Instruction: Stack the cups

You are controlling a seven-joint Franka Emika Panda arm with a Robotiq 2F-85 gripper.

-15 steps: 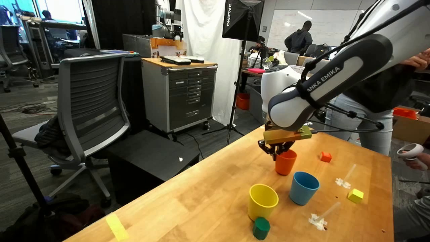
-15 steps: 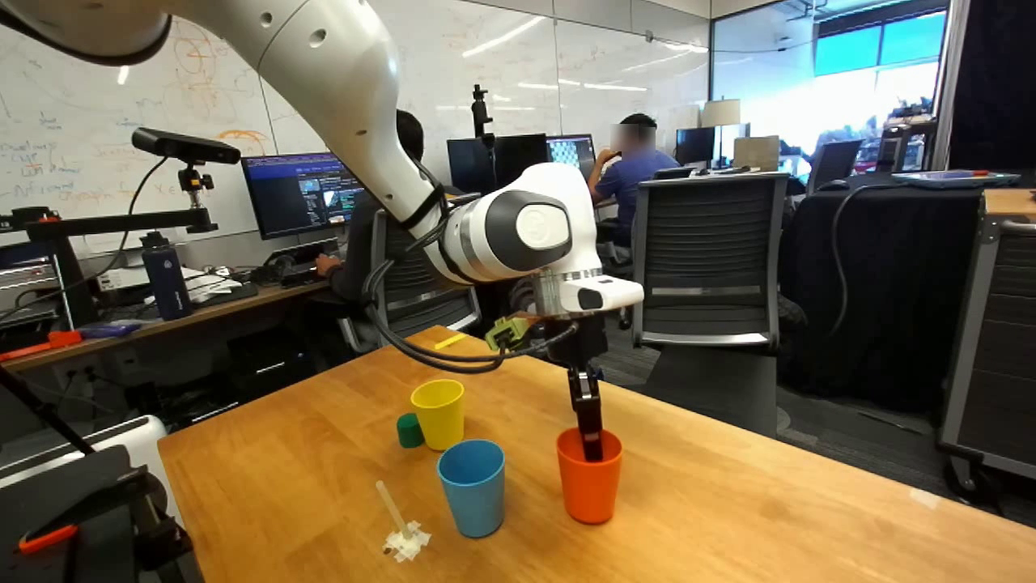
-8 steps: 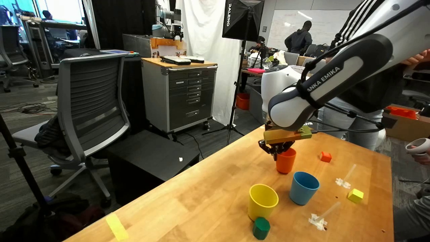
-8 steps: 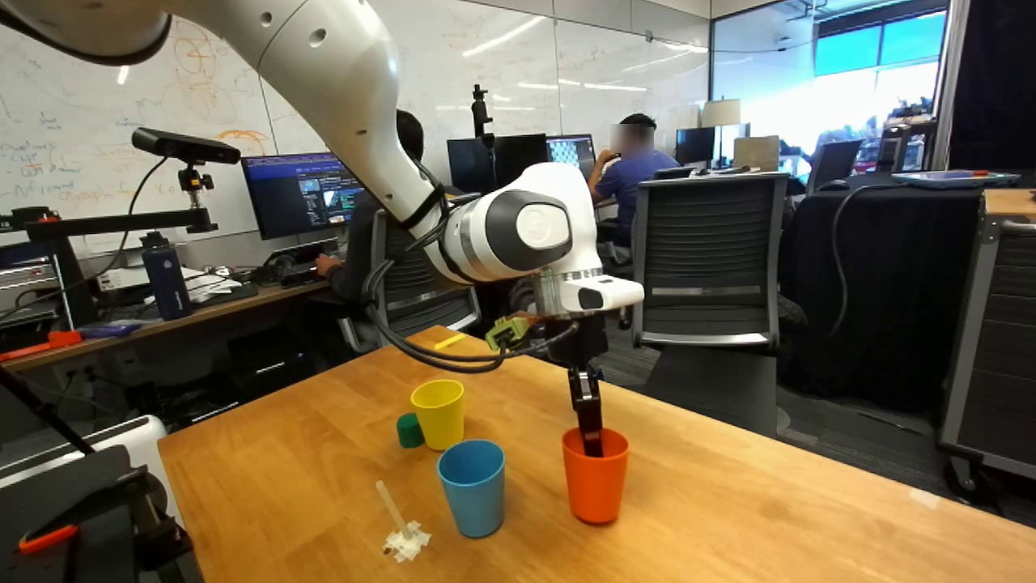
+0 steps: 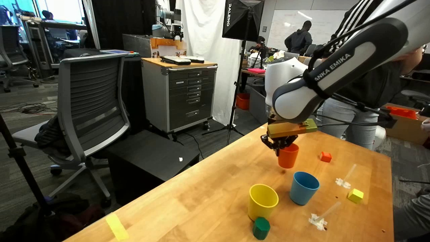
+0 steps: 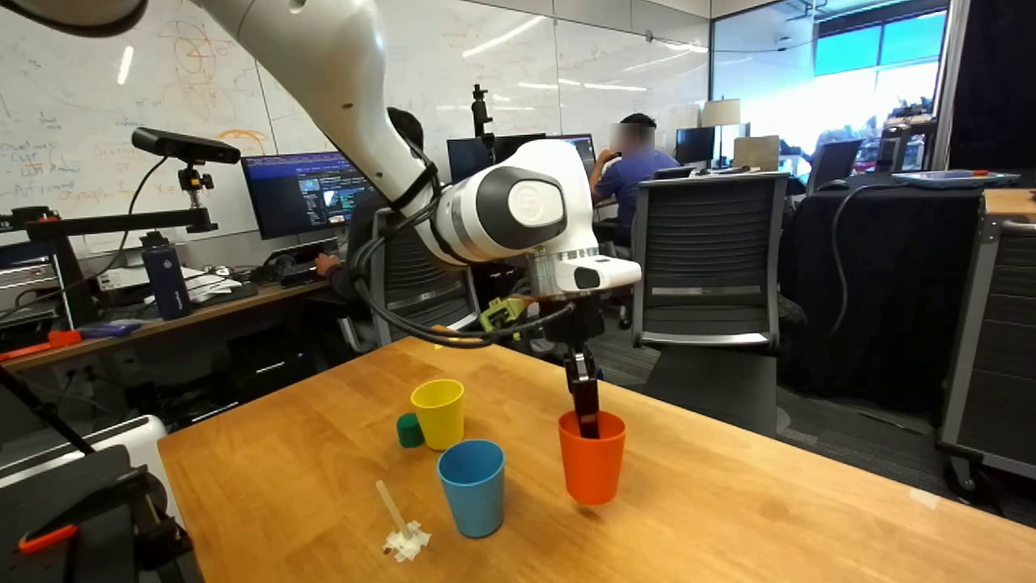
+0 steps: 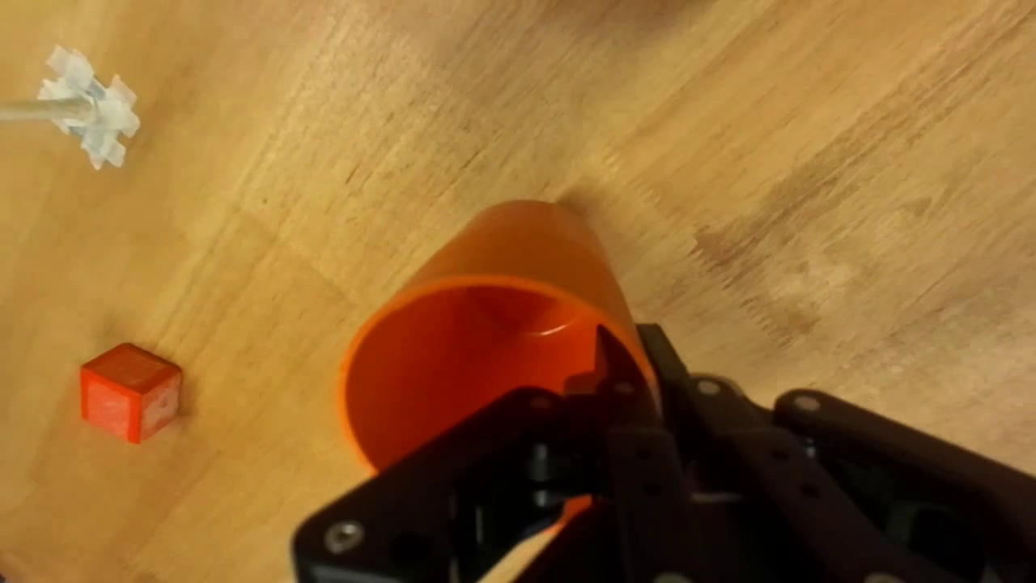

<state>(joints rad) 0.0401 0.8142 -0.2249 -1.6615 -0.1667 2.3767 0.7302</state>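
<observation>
In an exterior view, from the left across the room: a grey office chair [image 5: 92,90], a low black box [image 5: 151,158], a grey drawer cabinet [image 5: 191,97], a white curtain [image 5: 200,30], a tall black softbox lamp [image 5: 238,25], then a whiteboard [image 5: 326,27] at the back.

Across the foreground, a wooden table [image 5: 201,198] with banded grain. On or over it, left to right: a strip of yellow tape [image 5: 117,227] flat on the wood; the yellow cup [image 5: 258,205], upright, with a dark green cylinder [image 5: 261,228] just beside its base; the red cup [image 5: 289,157], just off the wood, in the gripper [image 7: 626,336]; the blue cup [image 5: 304,190], upright and apart from both others; a pale tape patch [image 5: 316,222] with a thin rod [image 5: 331,210]; a red block [image 5: 325,156]; another tape patch [image 5: 342,183]; a yellow block [image 5: 355,195].

In the wrist view, clamped on the red cup's wall, with fingers [image 7: 668,356] inside the rim and outside.

Compared with half a second ago, left to right: same places for the yellow cup and dark green cylinder; higher for the red cup, clear of the table, and for the arm [image 5: 332,70]; same spots again for the blue cup and both blocks.
</observation>
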